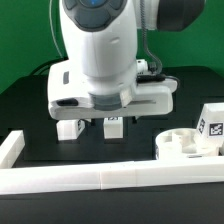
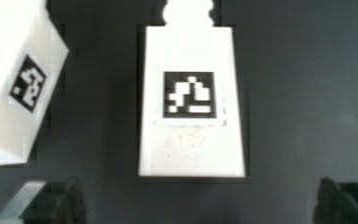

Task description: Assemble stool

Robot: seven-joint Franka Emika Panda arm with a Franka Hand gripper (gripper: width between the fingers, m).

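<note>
Exterior view, worktop (image 1: 25,105): dark and flat, carries all the parts.
My arm (image 1: 100,50): big white body, fills the middle of the exterior view, pointing down at the worktop.
Border rail (image 1: 100,180): long, white, runs across the front of the exterior view, turns a corner at the exterior view's left.
Seat (image 1: 185,146): white round disc on the worktop at the exterior view's right, just inside the rail, socket facing up.
My claw (image 2: 201,203): jaws wide apart, gripping nothing, straddling one leg.
Middle leg (image 2: 197,100): white, lying flat, tag face up, between my fingers, touching neither.
Second leg (image 2: 16,85): lies beside the middle leg, strip of dark worktop between them, tags on two faces.
Third leg (image 1: 212,124): tagged, at the seat's right side; on it or behind it, cannot tell.
Fingertips (image 2: 51,200): dark, one each side of the middle leg's end, both clear of it.
</note>
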